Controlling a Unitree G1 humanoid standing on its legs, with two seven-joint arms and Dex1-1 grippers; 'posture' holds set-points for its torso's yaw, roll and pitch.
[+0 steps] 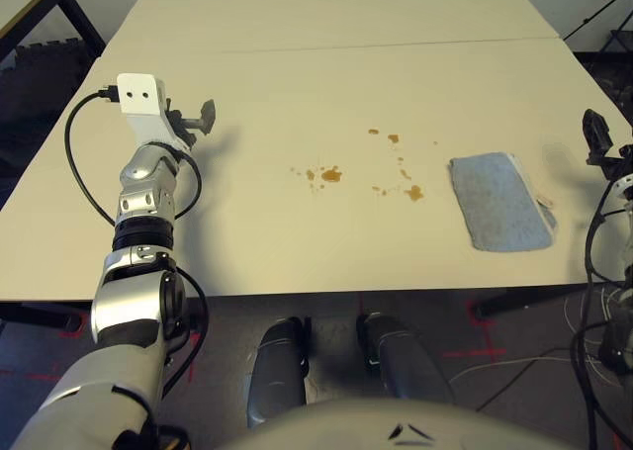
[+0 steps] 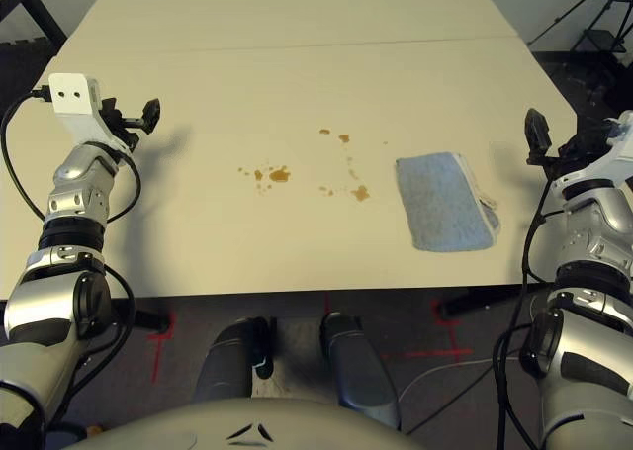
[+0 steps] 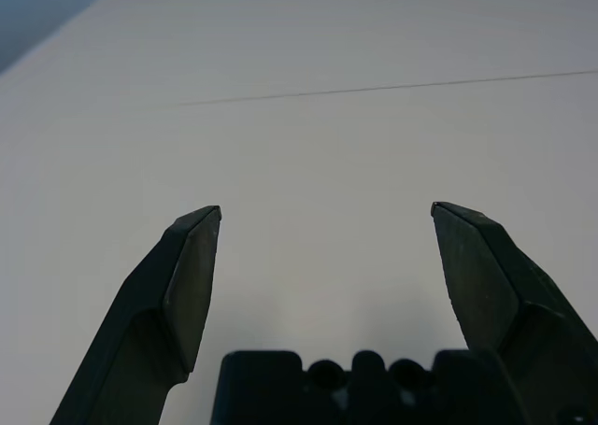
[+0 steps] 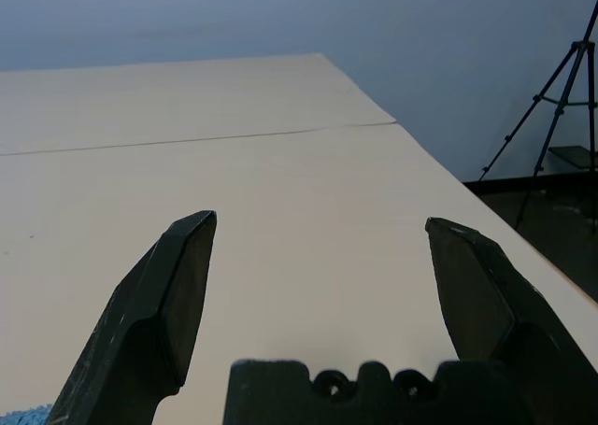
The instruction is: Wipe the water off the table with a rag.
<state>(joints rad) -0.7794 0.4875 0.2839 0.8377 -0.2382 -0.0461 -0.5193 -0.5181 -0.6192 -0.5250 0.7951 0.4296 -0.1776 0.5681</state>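
The rag (image 1: 500,202) lies flat on the table (image 1: 297,242) near its right edge, just right of the water (image 1: 331,174), a scatter of amber drops and splotches at mid-table. In the head views the left gripper (image 1: 198,119) hangs over bare tabletop far left; the right gripper (image 2: 539,138) sits just inside the right edge. In the left wrist view its fingers (image 3: 187,285) stand spread, holding nothing. In the right wrist view the fingers (image 4: 163,313) are likewise spread wide, with a tripod (image 4: 551,117) beyond the table.

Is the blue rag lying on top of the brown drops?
No, the rag lies flat on the table beside the water, with bare tabletop between them, nearer the robot's right side.
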